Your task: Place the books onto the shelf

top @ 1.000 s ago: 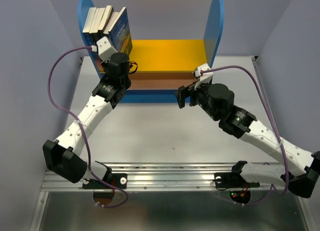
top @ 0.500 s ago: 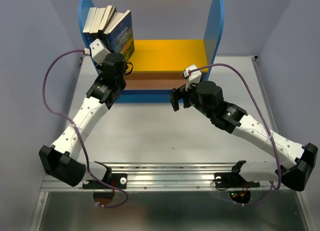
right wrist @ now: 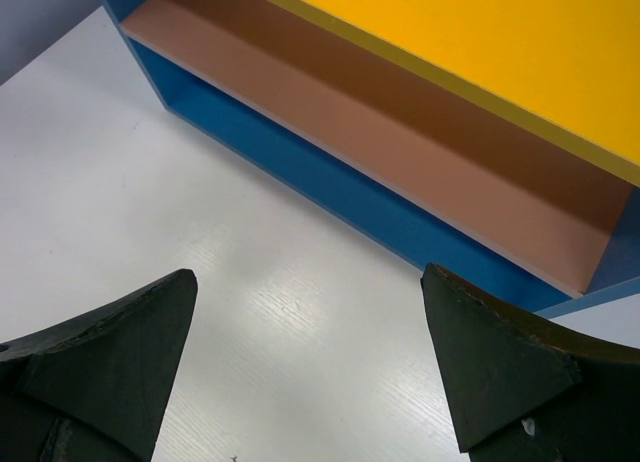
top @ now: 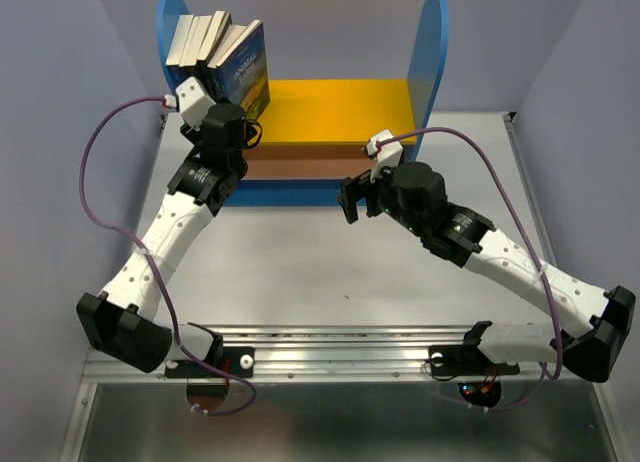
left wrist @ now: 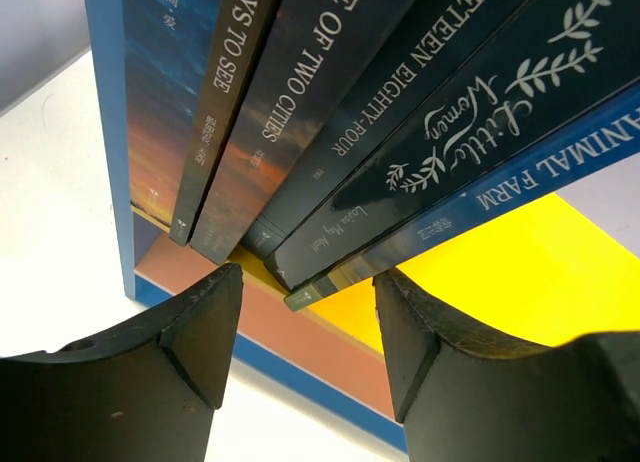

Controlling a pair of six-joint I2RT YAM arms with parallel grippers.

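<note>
Several books [top: 215, 44] stand on the yellow upper board [top: 335, 110] of the shelf [top: 433, 52], packed against its left blue panel and leaning right. The left wrist view shows their spines, with Animal Farm [left wrist: 560, 162] outermost beside Little Women [left wrist: 470, 112]. My left gripper [left wrist: 310, 275] is open just below their bottom corners, and neither finger touches a book. From above its fingers are hidden under the wrist. My right gripper [top: 353, 198] is wide open and holds nothing; it hangs over the table in front of the shelf's blue base [right wrist: 330, 187].
The brown lower board [right wrist: 400, 142] holds nothing. The right half of the yellow board has no books on it. White tabletop [top: 320, 262] runs from the shelf to the arm bases, with grey walls close on both sides.
The left jaws have opened wider and drawn back a little from the books, and the outermost book has tipped further right. The right arm swung left, then stopped.
</note>
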